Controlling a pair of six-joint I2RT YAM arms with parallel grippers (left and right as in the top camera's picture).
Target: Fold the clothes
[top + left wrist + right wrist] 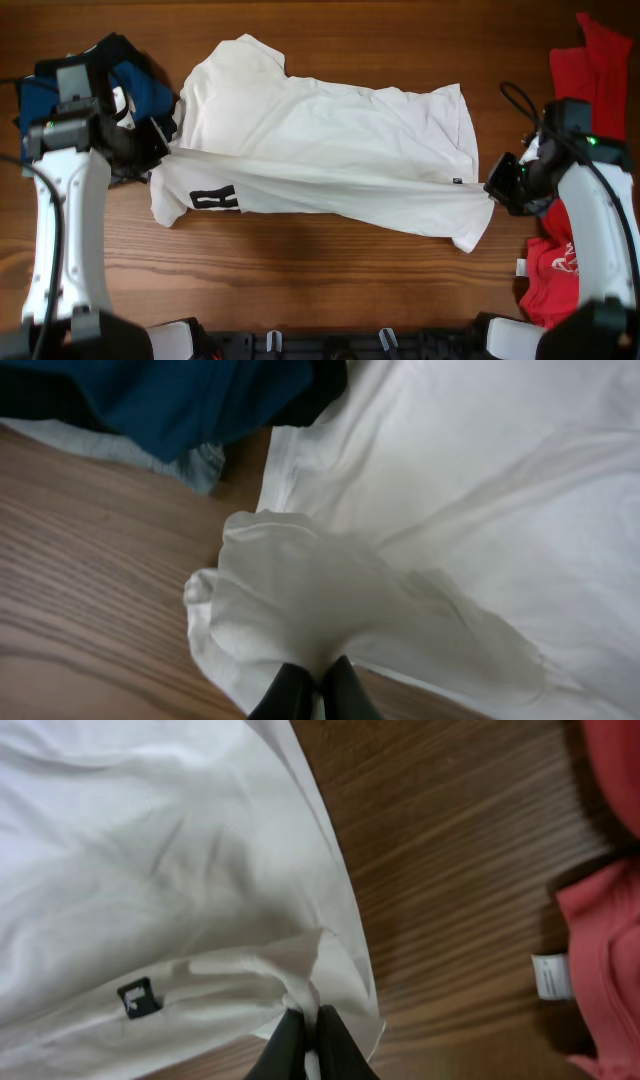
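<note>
One wooden table (330,270), carrying everything. Spread across its middle, the white T-shirt (330,120), drawn into a taut ridge running left to right. Heaped along the right edge, red garments (560,275). Stacked at the far left corner, folded blue and black pieces (150,95). Clenched on the shirt's left end, just beside that stack, the left gripper (315,695). Clenched on the hem at the right end, the right gripper (310,1045). To fold well, by the look of it: move both pinches level and together, hold the ridge straight and taut, steer the left end clear of the stack. Lay down without creasing the black bar print (216,199) or curling the hem at the small black tag (138,997).
</note>
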